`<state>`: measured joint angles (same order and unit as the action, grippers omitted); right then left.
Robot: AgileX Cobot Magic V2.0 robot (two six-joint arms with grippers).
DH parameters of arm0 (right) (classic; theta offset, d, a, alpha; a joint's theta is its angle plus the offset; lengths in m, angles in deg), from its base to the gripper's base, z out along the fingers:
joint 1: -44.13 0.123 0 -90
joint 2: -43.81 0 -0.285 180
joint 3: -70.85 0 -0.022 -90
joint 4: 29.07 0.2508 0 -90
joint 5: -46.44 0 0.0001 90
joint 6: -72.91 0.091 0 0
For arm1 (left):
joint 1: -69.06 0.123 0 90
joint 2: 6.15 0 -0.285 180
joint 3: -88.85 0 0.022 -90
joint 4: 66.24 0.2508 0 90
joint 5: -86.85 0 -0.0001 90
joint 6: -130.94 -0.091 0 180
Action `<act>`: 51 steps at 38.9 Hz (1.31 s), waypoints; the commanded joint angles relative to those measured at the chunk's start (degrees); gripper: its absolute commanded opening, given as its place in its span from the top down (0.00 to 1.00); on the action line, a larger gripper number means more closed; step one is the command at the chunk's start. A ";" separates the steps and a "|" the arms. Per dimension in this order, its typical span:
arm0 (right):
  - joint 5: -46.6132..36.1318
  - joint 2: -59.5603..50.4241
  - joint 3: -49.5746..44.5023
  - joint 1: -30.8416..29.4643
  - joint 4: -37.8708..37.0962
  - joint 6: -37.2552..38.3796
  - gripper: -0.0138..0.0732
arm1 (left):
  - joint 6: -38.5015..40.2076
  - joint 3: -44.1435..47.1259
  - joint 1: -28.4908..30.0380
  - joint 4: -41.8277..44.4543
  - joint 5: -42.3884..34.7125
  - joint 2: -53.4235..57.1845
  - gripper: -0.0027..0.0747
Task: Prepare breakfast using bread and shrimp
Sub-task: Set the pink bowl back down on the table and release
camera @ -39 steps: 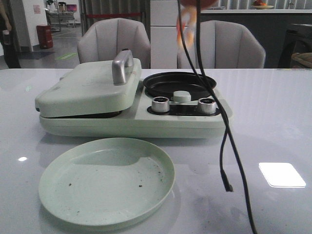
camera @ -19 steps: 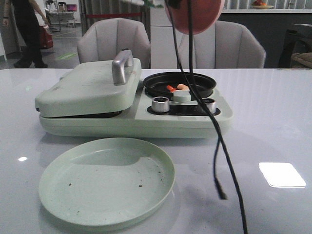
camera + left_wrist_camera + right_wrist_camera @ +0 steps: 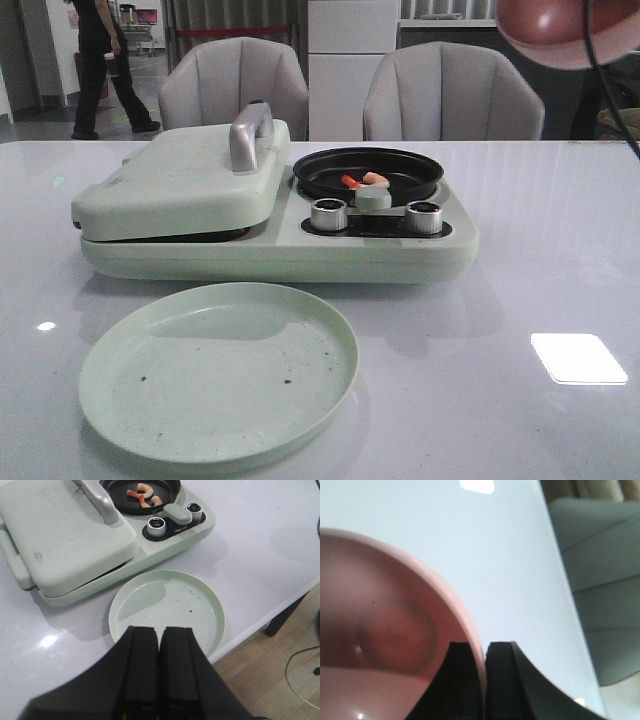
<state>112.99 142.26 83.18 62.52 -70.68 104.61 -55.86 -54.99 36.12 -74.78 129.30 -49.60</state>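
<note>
The shrimp (image 3: pixel 366 180) lies in the black pan (image 3: pixel 368 172) on the green cooker (image 3: pixel 270 240), lid (image 3: pixel 180 180) down beside it, bread nowhere visible. The right tool (image 3: pixel 483 655) pinches the rim of a pink bowl (image 3: pixel 380 645), high above the desk (image 3: pixel 560 260). The left tool (image 3: pixel 159 645) hangs nearly closed and holding nothing, over the green plate (image 3: pixel 167 607).
</note>
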 commanded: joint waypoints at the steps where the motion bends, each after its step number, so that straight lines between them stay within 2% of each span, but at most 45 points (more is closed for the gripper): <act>1: -9.30 -7.08 -7.49 -6.23 6.64 -1.62 0.79 | 0.11 -1.73 -0.49 -0.55 -4.02 -0.13 0.84; 10: -26.64 -7.48 -27.14 -22.02 31.48 -14.25 0.79 | 0.11 -1.73 -0.49 -0.55 -4.02 -0.13 0.84; 15: -30.93 -3.57 -31.48 -26.72 40.98 -20.76 0.79 | 0.11 -1.73 -0.49 -0.55 -4.02 -0.13 0.84; 27: -32.52 4.10 -31.28 -27.07 43.05 -21.09 0.78 | 0.11 -1.73 -0.49 -0.55 -4.02 -0.13 0.84; 30: -31.62 4.11 -30.77 -27.07 43.05 -21.09 0.71 | 0.11 -1.73 -0.49 -0.55 -4.02 -0.13 0.84; 40: -25.05 4.11 -26.69 -26.99 39.85 -21.29 0.35 | 0.11 -1.73 -0.49 -0.55 -4.02 -0.13 0.84; 42: -24.74 4.11 -26.33 -26.88 40.20 -21.29 0.33 | 0.11 -1.73 -0.49 -0.55 -4.02 -0.13 0.84; 51: -19.87 2.62 -22.72 -26.75 42.44 -21.29 0.32 | 0.11 -1.73 -0.49 -0.55 -4.02 -0.13 0.84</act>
<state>92.01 148.55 57.22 35.74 -29.07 83.96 -55.86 -54.99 36.12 -74.78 129.30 -49.60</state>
